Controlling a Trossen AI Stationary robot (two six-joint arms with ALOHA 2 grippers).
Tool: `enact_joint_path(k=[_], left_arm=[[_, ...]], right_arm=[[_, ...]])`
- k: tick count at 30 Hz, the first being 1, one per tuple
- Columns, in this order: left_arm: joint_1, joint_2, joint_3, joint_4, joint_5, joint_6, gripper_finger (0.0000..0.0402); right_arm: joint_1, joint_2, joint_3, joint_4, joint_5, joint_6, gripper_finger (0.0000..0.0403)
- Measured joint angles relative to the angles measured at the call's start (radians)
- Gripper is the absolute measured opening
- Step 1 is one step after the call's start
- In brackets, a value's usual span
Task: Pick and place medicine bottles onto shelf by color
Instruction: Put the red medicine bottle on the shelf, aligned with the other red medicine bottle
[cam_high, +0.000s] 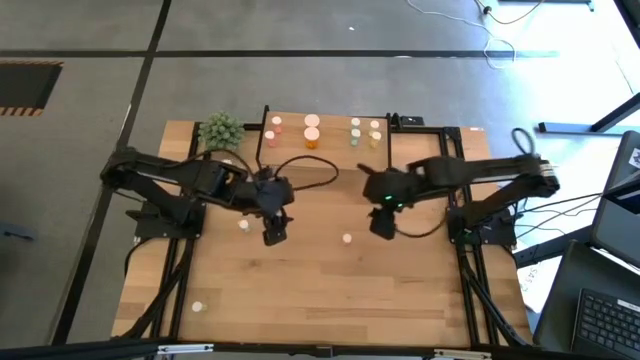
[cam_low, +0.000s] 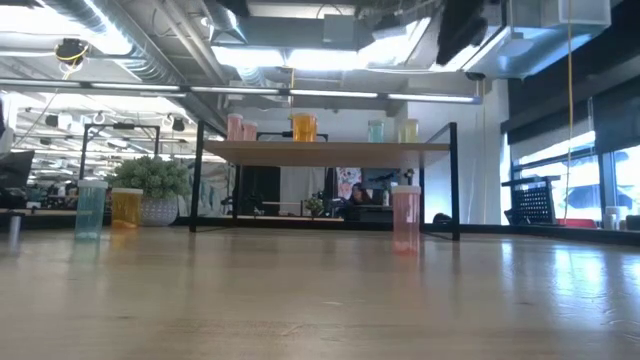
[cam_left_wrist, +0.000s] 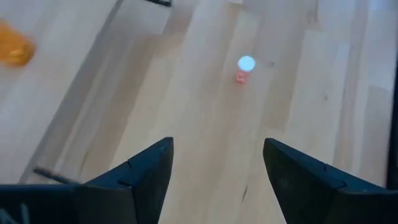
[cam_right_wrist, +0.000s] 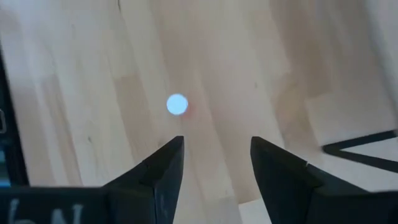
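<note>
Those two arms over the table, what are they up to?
They are sorting small medicine bottles onto the shelf by color. Several bottles already stand there. Both end effectors are open and empty. The left end effector hovers mid-table. The right end effector hangs above the table near a pink bottle, which looks like the likely next pick. A few more bottles wait on the table.

Pink, orange and pale green-yellow medicine bottles (cam_high: 312, 132) top the light-wood, black-framed shelf (cam_high: 330, 148).
</note>
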Motion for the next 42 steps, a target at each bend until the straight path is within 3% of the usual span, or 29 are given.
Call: enact_joint_path(k=[8,16,20,27,37,42], left_arm=[[0.076,0.130,0.000,0.174,0.147,0.227,0.0244],[0.135,0.263,-0.001,0.355,0.214,0.275,0.0244],[0.148,0.334,-0.001,0.431,0.295,0.282,0.0244],[0.146,0.448,-0.002,0.496,0.318,0.360,0.0244],[0.150,0.520,-0.002,0.590,0.443,0.411,0.0244],[0.161,0.522,-0.002,0.602,0.430,0.452,0.0244]], right_arm=[[0.004,-0.173,0.000,-0.006,0.062,-0.030,0.0188],[0.004,-0.270,0.000,-0.006,0.084,-0.083,0.0188],[0.004,-0.288,0.000,-0.006,0.085,-0.110,0.0188],[0.004,-0.290,0.000,-0.006,0.085,-0.135,0.0188],[0.004,-0.290,0.000,-0.006,0.085,-0.138,0.0188],[0.004,-0.290,0.000,-0.006,0.085,-0.136,0.0188]])
